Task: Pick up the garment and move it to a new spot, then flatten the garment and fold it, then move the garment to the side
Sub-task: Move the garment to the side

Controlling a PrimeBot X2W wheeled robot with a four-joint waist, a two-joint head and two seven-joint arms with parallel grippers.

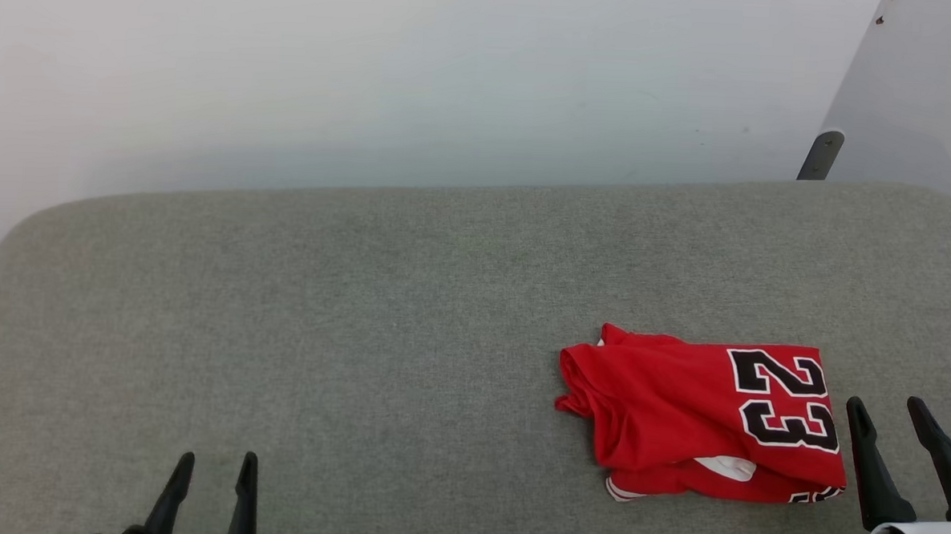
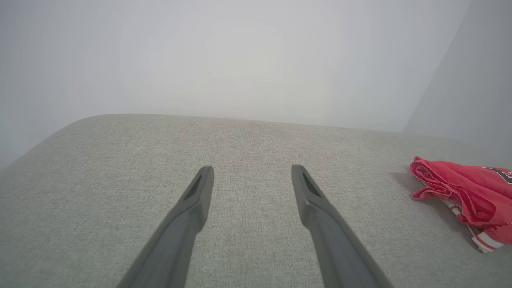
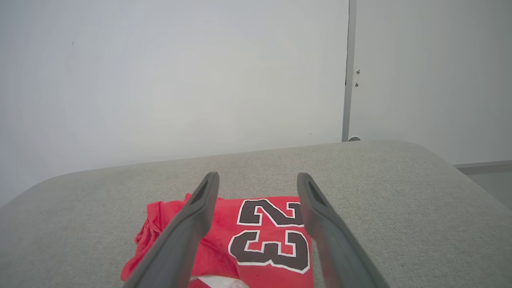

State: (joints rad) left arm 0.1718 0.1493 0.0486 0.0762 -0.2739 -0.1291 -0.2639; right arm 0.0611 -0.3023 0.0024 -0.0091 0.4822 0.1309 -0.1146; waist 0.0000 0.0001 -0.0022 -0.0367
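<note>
Pale wall (image 1: pixel 420 72) stands behind a grey fabric-covered surface (image 1: pixel 345 317) with rounded corners, and a lighter panel (image 1: pixel 925 86) angles in at the far right.

The garment (image 1: pixel 670 412) lies on the right part of the surface, nearer the front edge than the back. It is folded into a rough rectangle. Its left end is bunched and wrinkled, and its right end is flatter and shows the black, white-outlined "23" (image 1: pixel 787 397), turned sideways in the head view. A strip of white cloth (image 1: pixel 727 468) peeks out along the near edge. Red-and-white striped trim (image 1: pixel 618 490) shows at the near left corner.

The right jaws are spread, with nothing between them. Their dark fingers (image 1: pixel 872 465) stand just beside the right end of the garment, next to the number; I cannot tell whether they touch the cloth. In the right wrist view these fingers (image 3: pixel 180 244) rise in front of the garment (image 3: pixel 216 260), with the number in the gap between them.

The left jaws are also spread and hold nothing. Their fingers (image 1: pixel 168 498) are at the lower left over bare surface, well apart from the garment. In the left wrist view these fingers (image 2: pixel 188 216) point across the grey cloth, and the garment (image 2: pixel 464 192) lies off at the right edge.
</note>
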